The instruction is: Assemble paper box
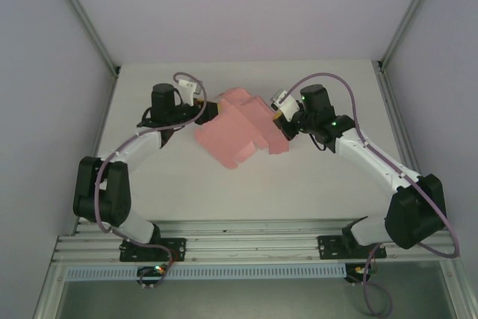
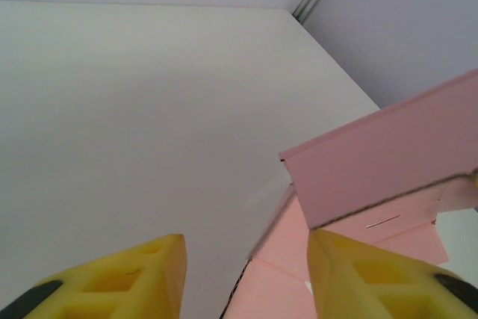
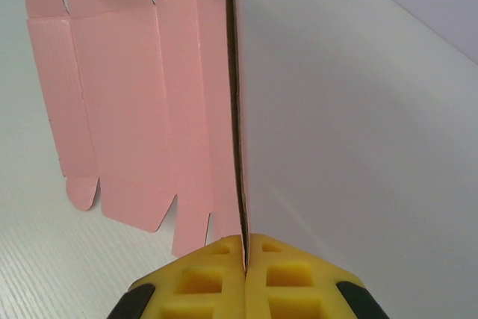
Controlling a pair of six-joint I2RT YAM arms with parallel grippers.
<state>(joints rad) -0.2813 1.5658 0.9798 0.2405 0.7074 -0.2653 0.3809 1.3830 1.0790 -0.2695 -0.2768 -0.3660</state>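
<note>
right tool (image 3: 244, 256): fingers together, clamped on the thin edge of the paper box (image 3: 127, 110). The card runs straight up from the pinch, seen edge-on.
left tool (image 2: 246, 270): yellow fingers (image 2: 134, 278) well apart, nothing gripped between them.
paper box: held up off the desk (image 1: 299, 184), mid-far, between the two tools. Partly folded, with panels raised.
top view: left tool (image 1: 209, 113) at the box's (image 1: 235, 136) left far side, right tool (image 1: 282, 119) at its right far side. Tool states too small to read here.
right wrist view only: the pink face left of the clamped edge, with creased panels and rounded flaps spread out. The surface right of the edge is white; cannot tell whether it is card or desk.
left wrist view only: a raised pink panel (image 2: 381, 162) standing above the fold, upper right. Lower pink panels reach down into the gap beside the right-hand finger. Cannot tell whether finger and card touch.
box vs tools: right tool holds it at the edge; left tool is just beside it, not closed on it.
</note>
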